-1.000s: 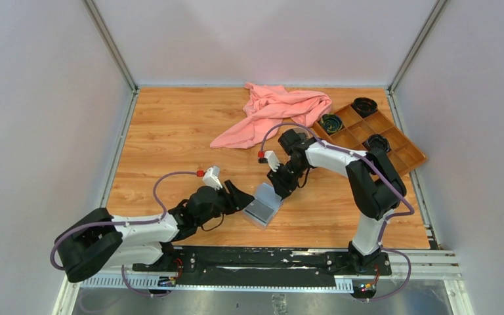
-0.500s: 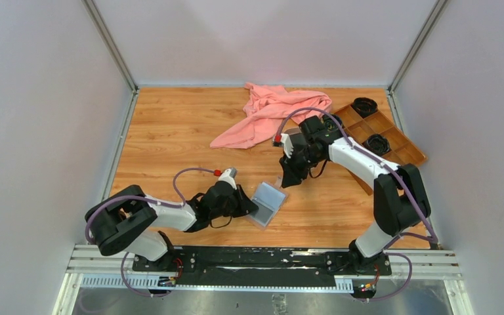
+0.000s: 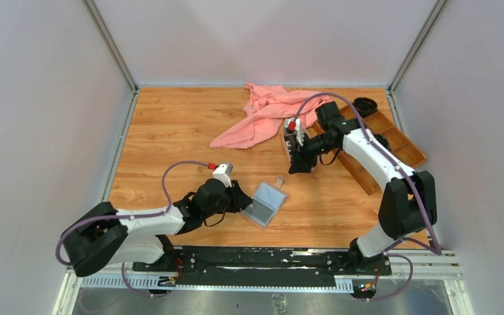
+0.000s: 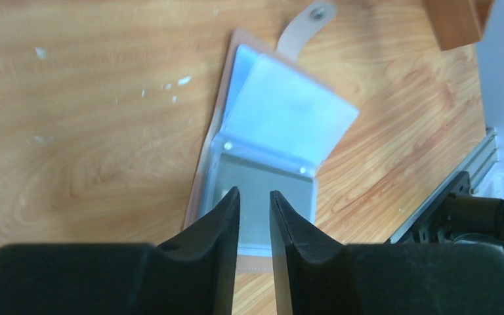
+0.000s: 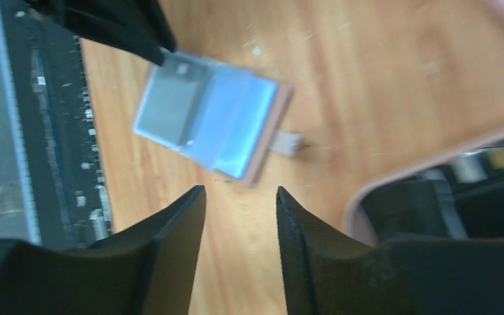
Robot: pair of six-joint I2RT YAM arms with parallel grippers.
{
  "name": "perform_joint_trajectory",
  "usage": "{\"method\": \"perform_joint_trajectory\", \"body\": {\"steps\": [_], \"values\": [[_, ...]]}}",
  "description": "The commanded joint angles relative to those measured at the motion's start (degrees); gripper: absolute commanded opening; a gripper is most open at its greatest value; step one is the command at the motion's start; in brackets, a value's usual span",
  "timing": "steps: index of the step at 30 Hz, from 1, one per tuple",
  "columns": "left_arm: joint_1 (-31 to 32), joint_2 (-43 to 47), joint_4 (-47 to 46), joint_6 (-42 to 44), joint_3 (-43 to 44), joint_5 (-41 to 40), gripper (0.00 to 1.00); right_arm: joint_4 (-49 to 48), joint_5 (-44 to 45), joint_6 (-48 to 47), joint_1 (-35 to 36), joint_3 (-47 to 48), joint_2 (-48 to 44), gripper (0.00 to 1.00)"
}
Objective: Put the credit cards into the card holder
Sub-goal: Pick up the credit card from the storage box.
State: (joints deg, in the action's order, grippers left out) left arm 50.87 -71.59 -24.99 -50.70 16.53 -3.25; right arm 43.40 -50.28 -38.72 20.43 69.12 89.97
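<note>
- Black left gripper (image 4: 254, 197) reaches in low from the near left; its jaws stand a narrow slit apart with nothing seen between them, tips at the left edge of the card holder, though I cannot tell whether they touch it
- Pinkish-tan card holder (image 3: 264, 205) lies open on the wooden table (image 3: 170, 138), near the front and between the two arms; its clear blue-grey sleeves (image 4: 289, 111) are spread, one leaf tilted up off the rest
- Grey sleeve (image 4: 300, 197) nearest the left fingertips looks duller than the others; whether a credit card sits inside it cannot be told
- Snap tab (image 4: 310, 20) sticks out from the holder's far edge
- Pink cloth (image 3: 272, 113) lies crumpled at the back of the table, behind the holder
- Right gripper (image 5: 239, 189) hangs beside a dark object with a pale rim, well apart from the holder and near the cloth's right end; its jaws are parted and empty, only table showing between them
- Brown compartment tray (image 3: 403, 149) sits at the far right with black round pieces (image 3: 365, 105) in it, partly hidden by the right arm
</note>
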Motion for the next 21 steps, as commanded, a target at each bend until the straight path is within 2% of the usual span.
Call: {"method": "perform_joint_trajectory", "body": {"steps": [1, 4, 7, 10, 14, 16, 21], "values": [[-0.72, 7.81, 3.51, 14.44, 1.40, -2.86, 0.31, 6.01, -0.28, -21.50, -3.72, 5.76, -2.38, 0.50], [-0.93, 13.95, 4.50, 20.24, 1.46, -4.79, 0.43, 10.60, 2.06, -45.25, -5.00, 6.55, -0.82, 0.54], [-0.91, 21.98, 5.98, 25.74, 1.07, -8.60, 0.57, 12.23, 7.27, -57.48, -5.56, 8.28, 3.44, 0.57], [-0.88, 29.60, 6.36, 32.57, -0.57, -13.41, 0.75, 18.49, 11.27, -60.64, -5.79, 17.28, 11.72, 0.57], [-0.87, 38.35, 6.36, 41.22, -4.65, -19.84, 0.99, 24.44, 12.31, -61.17, -6.12, 26.50, 21.69, 0.55], [-0.95, 41.32, 6.36, 41.24, -6.64, -22.06, 1.00, 24.54, 12.76, -60.06, -6.19, 28.89, 24.48, 0.55], [-0.96, 43.38, 6.18, 40.97, -8.33, -18.12, 1.00, 25.42, 14.45, -56.65, -6.19, 33.06, 30.25, 0.55]]}}
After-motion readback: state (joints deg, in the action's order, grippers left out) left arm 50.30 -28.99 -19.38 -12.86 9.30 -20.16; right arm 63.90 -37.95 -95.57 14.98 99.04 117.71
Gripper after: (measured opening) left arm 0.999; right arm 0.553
